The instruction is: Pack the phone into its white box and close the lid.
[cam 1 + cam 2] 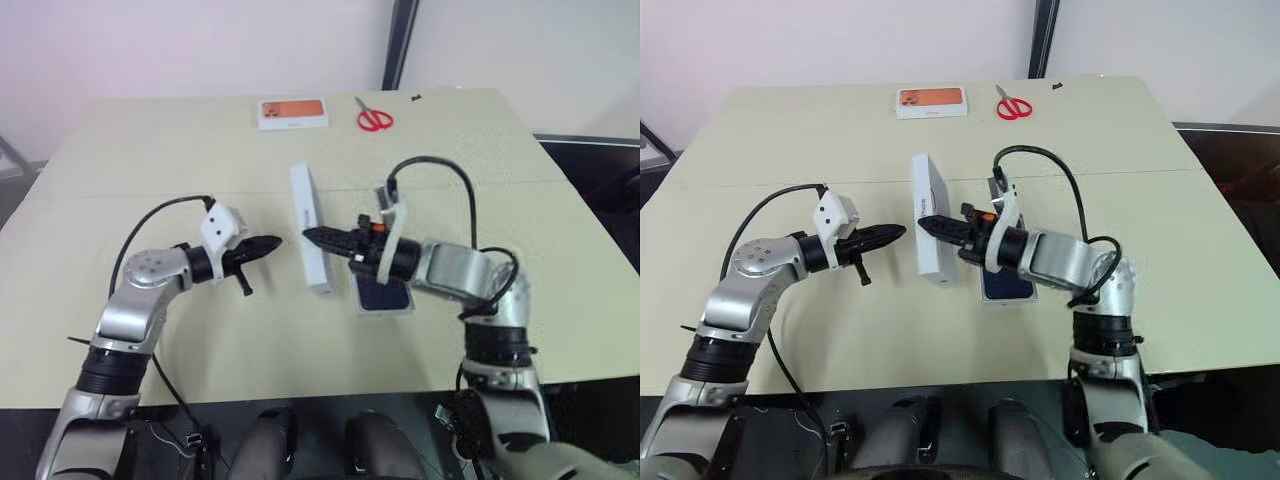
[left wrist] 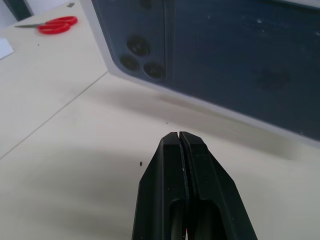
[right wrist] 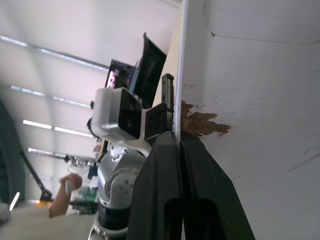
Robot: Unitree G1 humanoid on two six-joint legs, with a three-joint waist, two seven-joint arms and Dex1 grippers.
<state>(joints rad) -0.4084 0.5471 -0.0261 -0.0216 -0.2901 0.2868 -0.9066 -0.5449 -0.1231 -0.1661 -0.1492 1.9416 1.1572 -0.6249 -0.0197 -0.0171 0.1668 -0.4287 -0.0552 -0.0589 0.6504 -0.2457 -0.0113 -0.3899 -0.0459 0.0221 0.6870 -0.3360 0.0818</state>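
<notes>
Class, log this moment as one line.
left tool shut, empty | right tool shut on lid | phone in white box

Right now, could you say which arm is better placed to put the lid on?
Right: the right gripper pinches the lid beside the box with the phone; the left gripper is empty.

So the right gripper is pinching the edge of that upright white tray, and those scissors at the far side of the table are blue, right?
Not quite: the scissors have red handles, not blue, as the left eye view shows. The rest stands: they lie at the far side of the table, and the right gripper is shut on the rim of the lid, the white tray standing on edge.
</notes>
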